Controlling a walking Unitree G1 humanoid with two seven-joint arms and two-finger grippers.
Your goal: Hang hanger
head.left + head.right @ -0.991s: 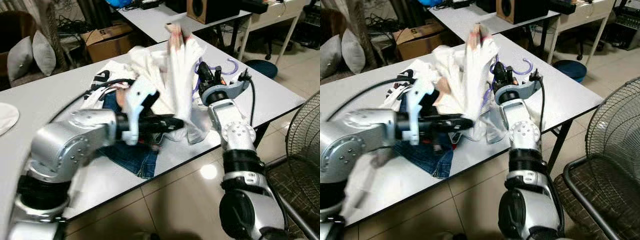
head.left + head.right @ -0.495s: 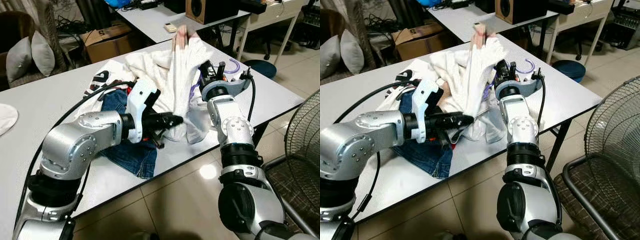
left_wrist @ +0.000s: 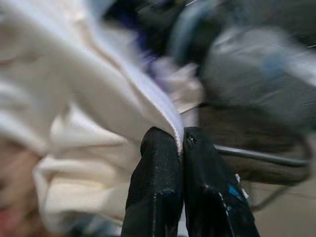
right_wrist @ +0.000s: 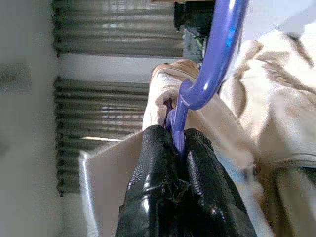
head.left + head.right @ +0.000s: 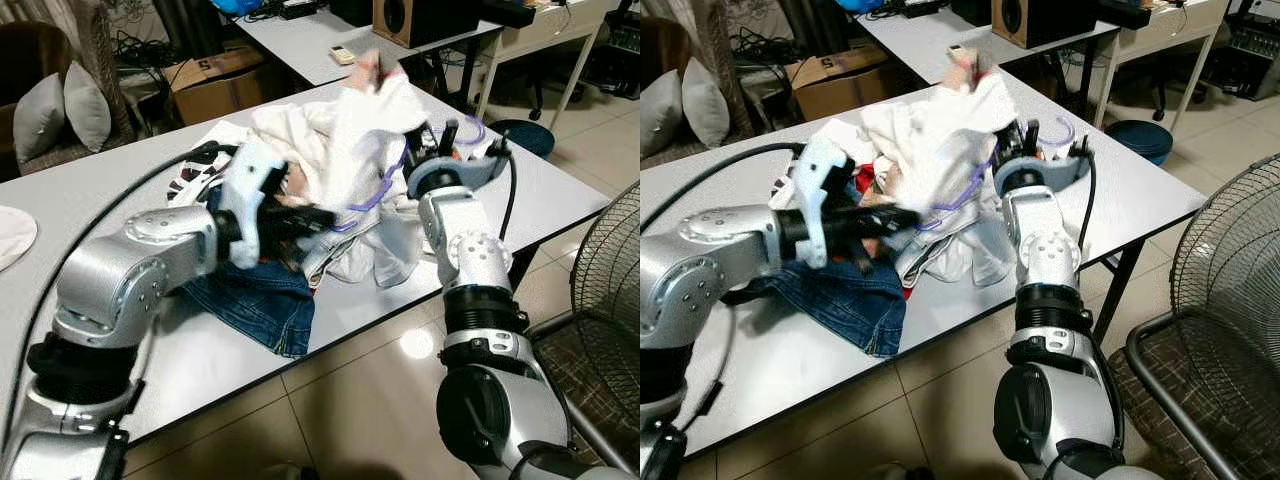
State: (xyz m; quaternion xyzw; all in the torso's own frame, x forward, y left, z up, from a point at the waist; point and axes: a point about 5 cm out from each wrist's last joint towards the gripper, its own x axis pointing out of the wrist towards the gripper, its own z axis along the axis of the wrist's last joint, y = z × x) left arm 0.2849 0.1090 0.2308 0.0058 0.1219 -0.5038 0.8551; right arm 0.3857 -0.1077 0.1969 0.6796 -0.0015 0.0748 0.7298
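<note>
So your right gripper (image 4: pixel 178 143) is pinched tight on the purple hanger (image 4: pixel 217 54), a thin, stiff, likely slippery rod, so stay near its hook. Your left gripper (image 3: pixel 180 140) is closed on an edge of the white garment (image 5: pixel 345 140), soft and limp. Both sit over the clothes pile at the table's (image 5: pixel 90 190) right side, beside the jeans (image 5: pixel 260 300).

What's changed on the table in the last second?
The left gripper, shut on the white garment's edge, pulled back toward the pile. The garment still stands about as tall, but its front has shifted, showing more of the hanger. The right gripper stays shut on the purple hanger; the jeans lie unmoved.
</note>
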